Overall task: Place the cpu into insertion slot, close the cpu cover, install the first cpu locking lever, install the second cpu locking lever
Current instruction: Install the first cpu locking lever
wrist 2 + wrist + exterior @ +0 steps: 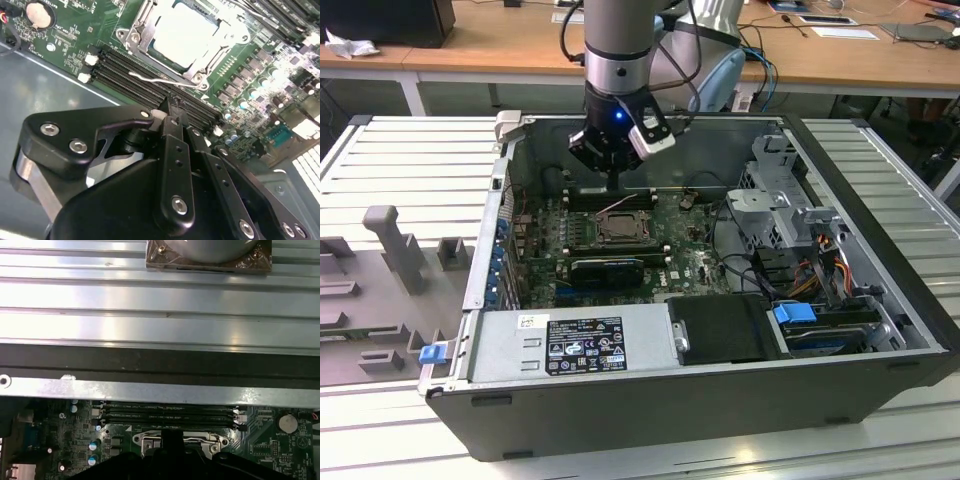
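Gripper of mine fills foreground in second wrist view, black fingers pressed together, nothing held between them. Tips hang just above memory slots, beside insertion slot. Cpu sits in slot, pale and flat; cpu cover lies closed around it. Thin wire locking lever sticks out at slot's edge, near my tips. Exterior view: gripper inside open computer case, above slot.

Pale silvery cpu, silver cpu cover, green motherboard, black hand.
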{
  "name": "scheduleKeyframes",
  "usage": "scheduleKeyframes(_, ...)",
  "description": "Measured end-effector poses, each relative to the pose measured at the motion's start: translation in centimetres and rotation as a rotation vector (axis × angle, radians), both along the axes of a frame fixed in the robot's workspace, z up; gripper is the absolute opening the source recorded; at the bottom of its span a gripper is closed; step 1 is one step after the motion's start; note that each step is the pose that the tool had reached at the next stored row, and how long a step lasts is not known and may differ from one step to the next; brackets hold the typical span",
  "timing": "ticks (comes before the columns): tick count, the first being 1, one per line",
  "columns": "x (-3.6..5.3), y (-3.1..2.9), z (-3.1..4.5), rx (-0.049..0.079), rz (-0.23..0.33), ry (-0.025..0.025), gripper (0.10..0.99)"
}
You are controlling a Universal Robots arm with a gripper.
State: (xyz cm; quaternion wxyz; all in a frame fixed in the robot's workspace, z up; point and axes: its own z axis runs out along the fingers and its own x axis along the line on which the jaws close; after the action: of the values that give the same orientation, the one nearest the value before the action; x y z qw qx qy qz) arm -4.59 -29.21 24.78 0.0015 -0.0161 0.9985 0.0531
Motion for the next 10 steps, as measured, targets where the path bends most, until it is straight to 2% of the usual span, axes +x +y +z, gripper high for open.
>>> scheduleKeyframes(3, 0.45, 0.04, -0.95, 0.001, 0.001, -0.0001, 0.106)
scheduleKeyframes(6, 0.59, 0.05, -1.19, 0.008, 0.002, -0.0002, 0.106)
scheduleKeyframes(10, 0.85, 0.12, -1.79, 0.005, 0.003, -0.0001, 0.106)
